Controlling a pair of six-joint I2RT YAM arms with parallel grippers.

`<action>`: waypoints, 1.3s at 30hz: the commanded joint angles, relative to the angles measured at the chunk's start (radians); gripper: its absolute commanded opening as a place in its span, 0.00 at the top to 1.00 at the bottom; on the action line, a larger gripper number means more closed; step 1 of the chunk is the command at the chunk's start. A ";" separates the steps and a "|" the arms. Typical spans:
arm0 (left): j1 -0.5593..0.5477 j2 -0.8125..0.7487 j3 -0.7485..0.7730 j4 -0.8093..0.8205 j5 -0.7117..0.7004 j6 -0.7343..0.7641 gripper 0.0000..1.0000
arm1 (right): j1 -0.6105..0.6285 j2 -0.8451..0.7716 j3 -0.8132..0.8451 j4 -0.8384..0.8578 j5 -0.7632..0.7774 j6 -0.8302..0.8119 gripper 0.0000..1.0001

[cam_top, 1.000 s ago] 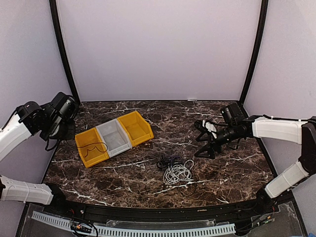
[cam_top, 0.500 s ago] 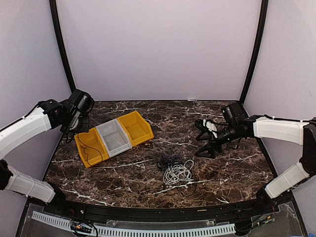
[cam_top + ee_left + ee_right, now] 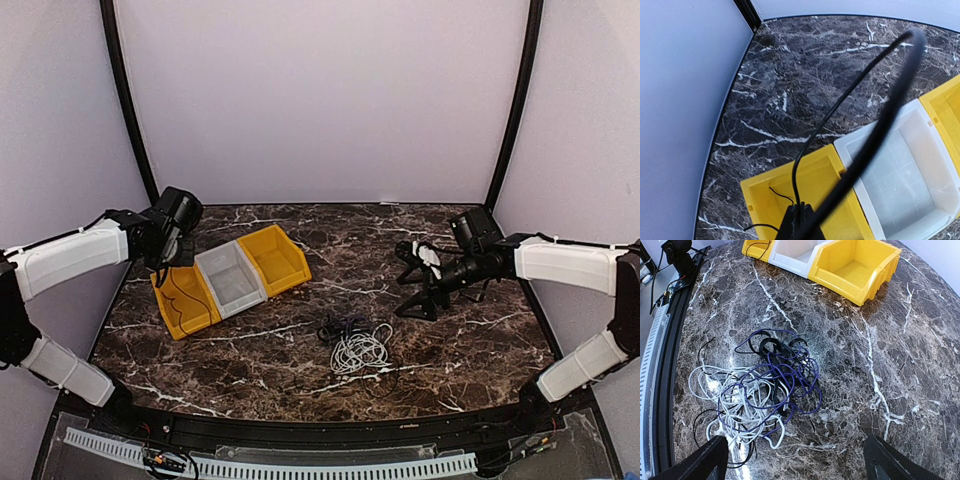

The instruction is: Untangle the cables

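**Cable spaghetti: where to grab next?**

Got the left claw [image 3: 799, 216] pinched shut on a thin black cable [image 3: 795, 180], hovering over the left yellow bin [image 3: 812, 185] at the far left, with the loose end dangling down into that bin. Got the right claw [image 3: 412, 282] spread wide and empty, hanging above the counter [image 3: 480, 340] on the right. Leaves the rest of the cables [image 3: 760, 400] in one messy heap near the centre of the counter, well apart from both claws: white loops, a purple-blue one and some black, all threaded through each other.

Handling-wise, looks feather-light and totally floppy, so no worrying about weight or breakage. Expect zero stiffness, and expect the whole heap to tag along on lifting one strand. Probably a bit slick too, being thin and round, so needs a firm pinch. Wouldn't dive into the dense middle. Better to go for an outer loop, like the white one sticking out at the heap's edge, or a free end if findable. Can't spot any plugs clearly from here. Pull slow and sideways, maybe pin the heap with the other claw.
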 commanded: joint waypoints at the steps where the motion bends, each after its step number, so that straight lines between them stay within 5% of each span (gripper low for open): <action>1: 0.003 -0.025 -0.099 0.066 0.110 -0.054 1.00 | -0.008 -0.013 -0.011 0.011 -0.003 -0.016 0.04; 22: 0.003 0.072 -0.236 0.102 0.312 -0.183 1.00 | -0.007 0.022 0.003 -0.017 -0.001 -0.039 0.05; 33: 0.003 -0.104 -0.116 -0.101 0.292 -0.177 0.46 | -0.007 0.029 0.006 -0.020 -0.011 -0.043 0.05; 39: 0.003 -0.186 -0.081 -0.213 0.374 -0.173 0.43 | -0.008 0.033 0.007 -0.024 -0.012 -0.046 0.05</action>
